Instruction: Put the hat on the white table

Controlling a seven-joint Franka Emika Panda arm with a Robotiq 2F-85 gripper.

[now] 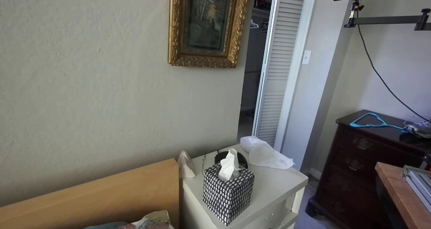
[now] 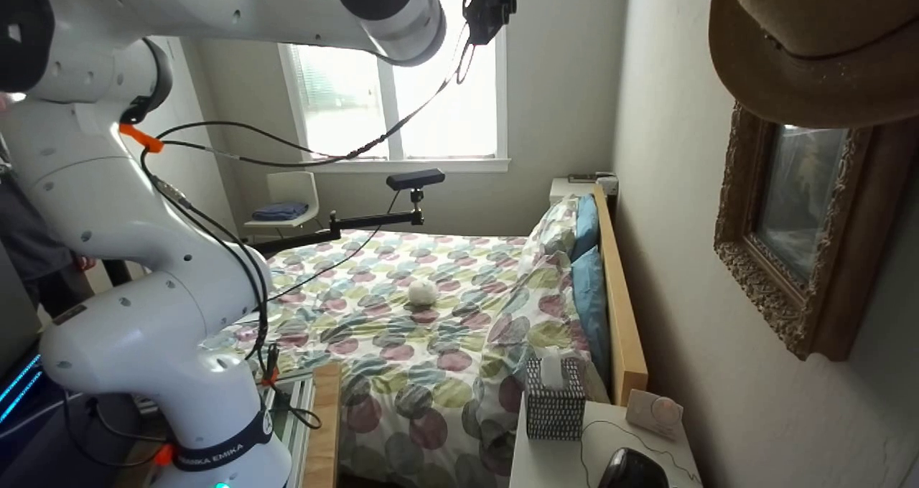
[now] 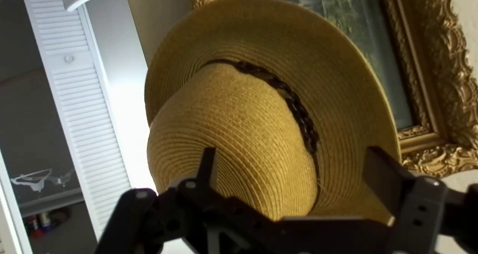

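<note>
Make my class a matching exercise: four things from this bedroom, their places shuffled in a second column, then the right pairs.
Things
1. wide-brimmed tan straw hat
2. black-and-white patterned tissue box
3. bright blue clothes hanger
4. white fluffy ball

Places
A. on the dark brown wooden dresser
B. on the circle-print bedspread
C. hiding part of the ornate gold picture frame, wrist view
D. on the small white boxy table

Pairs: 1-C; 2-D; 3-A; 4-B

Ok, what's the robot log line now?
tool: open, facing hat | hat: near picture frame | placing on white table: not yet
</note>
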